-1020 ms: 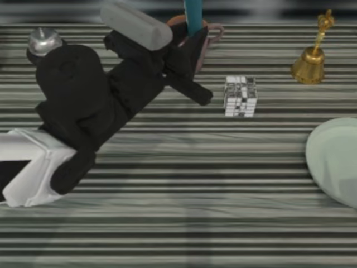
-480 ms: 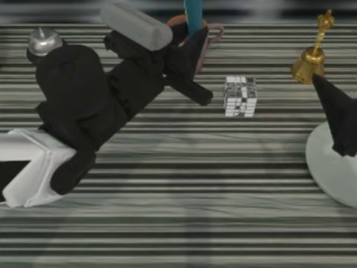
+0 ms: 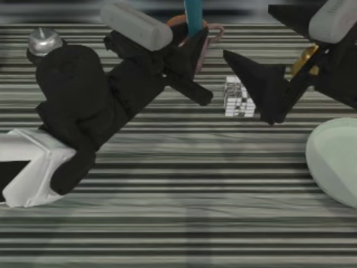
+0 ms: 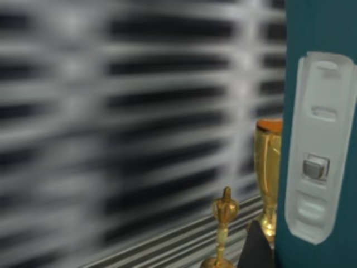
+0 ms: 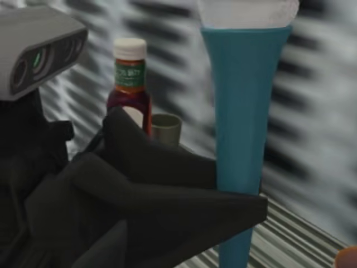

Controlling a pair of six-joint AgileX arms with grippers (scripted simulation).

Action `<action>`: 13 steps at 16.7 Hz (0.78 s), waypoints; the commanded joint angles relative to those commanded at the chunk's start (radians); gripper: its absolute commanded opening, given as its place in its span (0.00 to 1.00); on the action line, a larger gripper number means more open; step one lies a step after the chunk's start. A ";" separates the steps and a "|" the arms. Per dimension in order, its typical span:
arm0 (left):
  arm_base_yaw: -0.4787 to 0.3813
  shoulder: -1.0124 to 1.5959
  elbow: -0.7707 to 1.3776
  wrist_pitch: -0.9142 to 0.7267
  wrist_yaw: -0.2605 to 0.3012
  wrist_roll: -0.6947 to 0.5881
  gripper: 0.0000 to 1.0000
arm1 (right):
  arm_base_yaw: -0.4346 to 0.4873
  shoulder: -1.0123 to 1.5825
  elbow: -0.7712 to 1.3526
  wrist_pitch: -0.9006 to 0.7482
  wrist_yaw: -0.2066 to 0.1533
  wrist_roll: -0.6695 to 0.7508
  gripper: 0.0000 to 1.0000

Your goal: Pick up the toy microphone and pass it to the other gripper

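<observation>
Left tool held the toy microphone upright at the far side while the right tool reached in.

The left tool (image 3: pixel 192 53) pinched the teal handle of the toy microphone (image 3: pixel 193 15), its head raised, over the striped surface (image 3: pixel 184 184). The right tool (image 3: pixel 254 84), fingers spread, hung right of it above a mirrored cube (image 3: pixel 239 99). A gold bell (image 3: pixel 305 60) stood far right, mostly hidden.

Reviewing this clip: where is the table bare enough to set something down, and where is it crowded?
Bare: the whole near half of the striped table, below the left arm and the pale dome at right. Crowded: the far strip, where left tool holds the toy microphone, with patterned cube, right tool, gold bell.
</observation>
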 joint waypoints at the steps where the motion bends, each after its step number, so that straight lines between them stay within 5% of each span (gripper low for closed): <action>1: 0.000 0.000 0.000 0.000 0.000 0.000 0.00 | 0.007 0.016 0.012 0.008 -0.006 -0.001 1.00; 8: 0.000 0.000 0.000 0.000 0.000 0.000 0.00 | 0.013 0.035 0.028 0.013 -0.002 -0.001 1.00; 13: 0.000 0.000 0.000 0.000 0.000 0.000 0.00 | 0.072 0.242 0.192 0.053 0.058 0.001 1.00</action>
